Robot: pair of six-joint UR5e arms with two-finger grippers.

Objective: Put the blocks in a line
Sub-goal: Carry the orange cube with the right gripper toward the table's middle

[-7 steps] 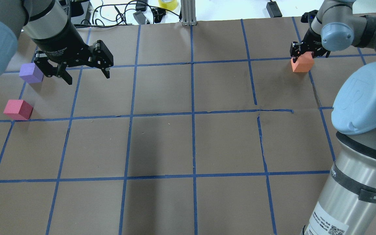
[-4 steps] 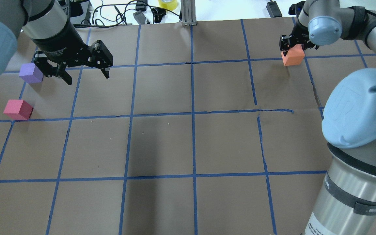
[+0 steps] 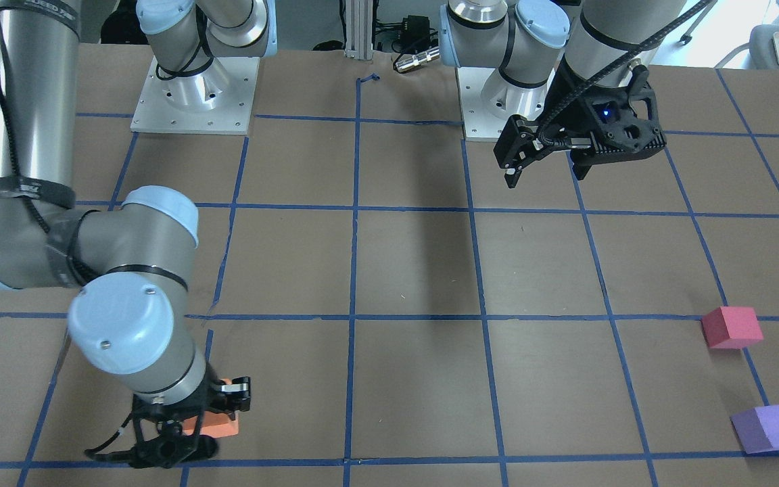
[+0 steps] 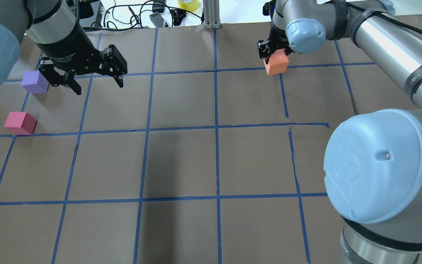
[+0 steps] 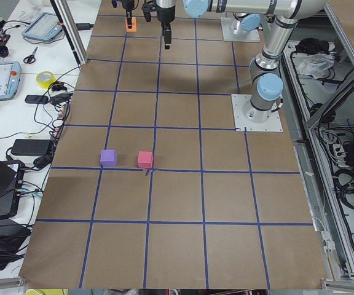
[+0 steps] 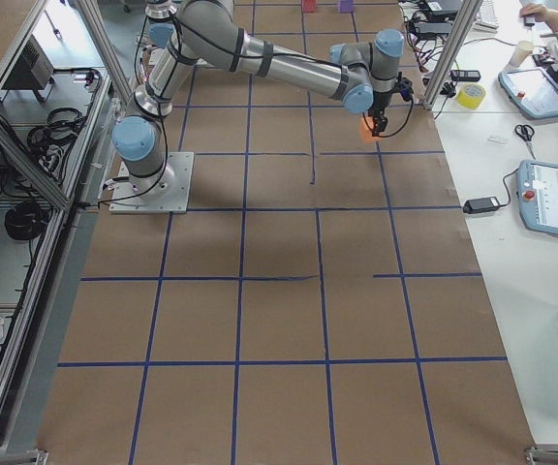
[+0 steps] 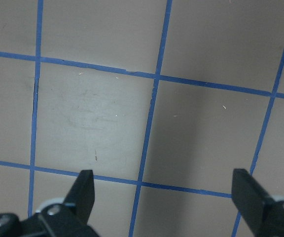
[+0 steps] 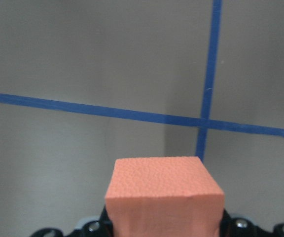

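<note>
My right gripper (image 4: pixel 270 54) is shut on the orange block (image 4: pixel 277 63) and holds it above the far middle-right of the table. The orange block fills the lower right wrist view (image 8: pixel 164 192) and also shows in the front view (image 3: pixel 219 426). The purple block (image 4: pixel 35 81) and the reddish-pink block (image 4: pixel 20 123) sit apart on the table at the far left. My left gripper (image 4: pixel 99 86) hangs open and empty high above the table. Its fingers frame bare paper in the left wrist view (image 7: pixel 165 197).
The table is covered in brown paper with a blue tape grid (image 4: pixel 216 126). Cables, a yellow tape roll (image 4: pixel 189 4) and a metal post (image 4: pixel 211 14) lie beyond the far edge. The two arm bases (image 3: pixel 193 95) stand at the robot's side.
My right arm has carried the orange block to the left, from the far right toward the table's middle. The left arm and the purple and reddish-pink blocks have not moved.
</note>
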